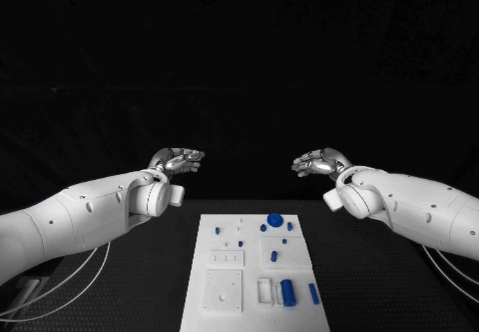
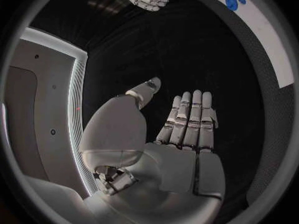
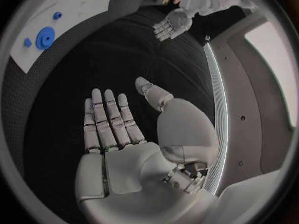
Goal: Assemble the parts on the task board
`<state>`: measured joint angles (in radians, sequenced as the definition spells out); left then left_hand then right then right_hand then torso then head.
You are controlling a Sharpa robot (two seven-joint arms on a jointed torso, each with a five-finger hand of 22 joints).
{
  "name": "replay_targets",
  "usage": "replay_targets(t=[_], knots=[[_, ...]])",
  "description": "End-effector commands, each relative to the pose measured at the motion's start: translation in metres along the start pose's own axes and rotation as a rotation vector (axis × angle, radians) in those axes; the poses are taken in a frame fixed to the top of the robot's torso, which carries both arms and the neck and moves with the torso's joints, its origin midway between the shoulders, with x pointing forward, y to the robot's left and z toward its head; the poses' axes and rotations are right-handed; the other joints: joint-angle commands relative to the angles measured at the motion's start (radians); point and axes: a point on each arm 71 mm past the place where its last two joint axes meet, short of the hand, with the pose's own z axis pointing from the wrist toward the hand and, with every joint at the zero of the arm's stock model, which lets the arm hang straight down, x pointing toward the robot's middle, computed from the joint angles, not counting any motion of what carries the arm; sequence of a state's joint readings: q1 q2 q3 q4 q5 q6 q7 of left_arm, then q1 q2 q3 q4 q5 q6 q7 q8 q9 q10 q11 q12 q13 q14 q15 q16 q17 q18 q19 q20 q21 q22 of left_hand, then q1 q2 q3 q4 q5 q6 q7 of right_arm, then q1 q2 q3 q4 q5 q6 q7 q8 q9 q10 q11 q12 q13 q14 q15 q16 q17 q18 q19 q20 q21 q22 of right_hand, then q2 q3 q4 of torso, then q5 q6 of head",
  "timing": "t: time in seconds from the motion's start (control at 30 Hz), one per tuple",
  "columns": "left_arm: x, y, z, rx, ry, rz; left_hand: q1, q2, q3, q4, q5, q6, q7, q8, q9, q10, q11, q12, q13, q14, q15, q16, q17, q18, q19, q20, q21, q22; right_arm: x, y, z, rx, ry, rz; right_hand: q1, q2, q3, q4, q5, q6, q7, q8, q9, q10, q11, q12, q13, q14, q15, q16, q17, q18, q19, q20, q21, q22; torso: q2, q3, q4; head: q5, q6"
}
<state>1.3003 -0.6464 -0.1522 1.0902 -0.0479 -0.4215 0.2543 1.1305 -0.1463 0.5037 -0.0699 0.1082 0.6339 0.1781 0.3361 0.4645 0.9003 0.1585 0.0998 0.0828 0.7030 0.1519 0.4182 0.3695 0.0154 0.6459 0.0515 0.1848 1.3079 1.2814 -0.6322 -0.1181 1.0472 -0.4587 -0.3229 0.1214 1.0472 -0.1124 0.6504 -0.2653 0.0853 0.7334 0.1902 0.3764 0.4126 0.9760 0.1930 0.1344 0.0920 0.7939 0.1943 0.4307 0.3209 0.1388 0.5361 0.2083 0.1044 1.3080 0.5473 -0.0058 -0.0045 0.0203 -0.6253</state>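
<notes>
Head view, item one: left hand (image 1: 178, 161) was raised above the far end of the table, well beyond the task board (image 1: 255, 275), holding nothing. Left wrist view showed its palm flat, fingers (image 2: 190, 118) straight and lying side by side, thumb set apart.

Item two: right hand (image 1: 320, 163) hung opposite at like height, facing the left across a wide gap, also holding nothing. Right wrist view showed the same posture: fingers (image 3: 106, 117) extended together, thumb apart, palm bare. The left hand appeared there too, far off, likewise extended.

Item three: both white arms entered from the sides of the head view, forearms angled inward over the black table (image 1: 160, 277), neither touching the board.

Item four: task board, a white plate lying lengthwise at the table's middle, near the robot and clear of both hands.

Item five: blue parts on the board. A round disc-like part (image 1: 275, 219) sat at the far end, with a small part (image 1: 291, 225) just beside it. A short peg (image 1: 273, 256) lay mid-board. At the near end a thick cylinder (image 1: 287, 292) lay beside a thin rod (image 1: 313, 294), apart from each other. Several tiny blue pieces dotted the far half; their shapes could not be told.
</notes>
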Motion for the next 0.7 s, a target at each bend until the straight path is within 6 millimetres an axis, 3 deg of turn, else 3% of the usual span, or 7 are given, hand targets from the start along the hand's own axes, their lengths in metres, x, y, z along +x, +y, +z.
replay_targets(t=[0.03,0.17,0.27,0.37,0.5,0.57,0.7], knots=[[0.004,-0.005,-0.004,0.052,0.061,0.018,0.004,0.007,0.000,-0.008,0.005,0.013,0.012,0.005,0.001,0.016,0.000,0.006,0.002,0.017,-0.001,0.008,0.003,-0.002,0.013,-0.002,0.006,0.024,0.010,0.003,-0.001,-0.102,0.065,-0.338,0.024,0.000,0.021,-0.010,0.005,0.039,0.013,0.020,0.008,0.046,-0.018,0.022,0.009,0.054,-0.025,0.028,0.015,0.026,0.048,-0.005,0.017,0.008,0.010,-0.0002,0.0054,0.003,0.000],[0.006,-0.006,-0.011,0.069,0.097,0.016,0.035,0.026,0.001,-0.044,0.012,0.110,0.011,0.047,0.014,0.138,-0.007,0.060,0.023,0.158,-0.029,0.083,0.044,0.034,0.122,-0.029,0.077,0.027,0.019,0.004,-0.003,-0.149,0.096,-0.493,0.041,-0.003,0.054,-0.020,0.009,0.099,-0.012,0.043,0.018,0.113,-0.045,0.041,0.019,0.158,-0.077,0.079,0.051,0.065,0.164,-0.011,0.047,-0.004,0.018,0.0016,0.0102,0.002,0.000],[0.009,-0.007,-0.018,0.076,0.133,0.005,0.041,0.040,-0.001,-0.073,0.014,0.153,-0.001,0.051,0.008,0.192,-0.019,0.069,0.025,0.211,-0.047,0.102,0.065,0.043,0.164,-0.045,0.115,0.026,0.029,0.003,-0.005,-0.183,0.123,-0.590,0.045,-0.014,0.068,-0.022,0.013,0.131,-0.024,0.044,0.022,0.153,-0.058,0.036,0.018,0.293,-0.144,0.144,0.107,0.116,0.319,-0.019,0.090,-0.018,0.026,0.0026,0.0125,0.001,-0.001],[0.015,-0.006,-0.026,0.088,0.181,0.002,0.035,0.048,0.000,-0.093,0.014,0.168,-0.003,0.041,-0.002,0.216,-0.023,0.061,0.020,0.244,-0.058,0.110,0.083,0.044,0.183,-0.056,0.143,0.026,0.036,0.003,-0.006,-0.208,0.138,-0.671,0.050,-0.024,0.065,-0.023,0.014,0.146,-0.029,0.040,0.023,0.174,-0.074,0.024,0.015,0.420,-0.184,0.211,0.170,0.123,0.466,-0.059,0.144,-0.021,0.034,0.0033,0.0165,0.001,0.000],[0.019,-0.003,-0.038,0.091,0.205,0.000,0.028,0.053,0.001,-0.109,0.015,0.173,-0.002,0.027,-0.013,0.231,-0.023,0.047,0.014,0.292,-0.077,0.126,0.112,0.048,0.214,-0.074,0.185,0.026,0.046,0.002,-0.007,-0.244,0.153,-0.790,0.050,-0.041,0.043,-0.024,0.043,0.153,-0.029,0.026,0.021,0.185,-0.089,0.004,0.009,0.524,-0.204,0.317,0.252,0.123,0.617,-0.120,0.214,-0.003,0.049,0.0035,0.0200,-0.005,0.000],[0.021,-0.001,-0.042,0.090,0.217,-0.003,0.026,0.052,0.002,-0.111,0.015,0.173,-0.001,0.026,-0.014,0.231,-0.023,0.045,0.014,0.292,-0.076,0.125,0.114,0.047,0.214,-0.075,0.188,0.026,0.050,0.002,-0.008,-0.258,0.159,-0.845,0.057,-0.045,0.017,-0.024,0.060,0.156,-0.030,0.016,0.018,0.190,-0.097,-0.010,0.004,0.579,-0.210,0.456,0.342,0.123,0.714,-0.173,0.293,0.027,0.055,0.0019,0.0223,-0.008,-0.001],[0.028,0.002,-0.051,0.090,0.247,-0.003,0.023,0.052,0.003,-0.116,0.015,0.173,-0.001,0.022,-0.016,0.230,-0.022,0.039,0.011,0.292,-0.076,0.121,0.119,0.046,0.211,-0.075,0.193,0.026,0.058,0.002,-0.008,-0.274,0.175,-0.928,0.064,-0.062,0.003,-0.022,0.056,0.151,-0.025,-0.004,0.013,0.184,-0.089,-0.037,-0.006,0.574,-0.205,0.599,0.430,0.123,0.760,-0.205,0.385,0.030,0.072,-0.0017,0.0294,-0.015,0.000]])
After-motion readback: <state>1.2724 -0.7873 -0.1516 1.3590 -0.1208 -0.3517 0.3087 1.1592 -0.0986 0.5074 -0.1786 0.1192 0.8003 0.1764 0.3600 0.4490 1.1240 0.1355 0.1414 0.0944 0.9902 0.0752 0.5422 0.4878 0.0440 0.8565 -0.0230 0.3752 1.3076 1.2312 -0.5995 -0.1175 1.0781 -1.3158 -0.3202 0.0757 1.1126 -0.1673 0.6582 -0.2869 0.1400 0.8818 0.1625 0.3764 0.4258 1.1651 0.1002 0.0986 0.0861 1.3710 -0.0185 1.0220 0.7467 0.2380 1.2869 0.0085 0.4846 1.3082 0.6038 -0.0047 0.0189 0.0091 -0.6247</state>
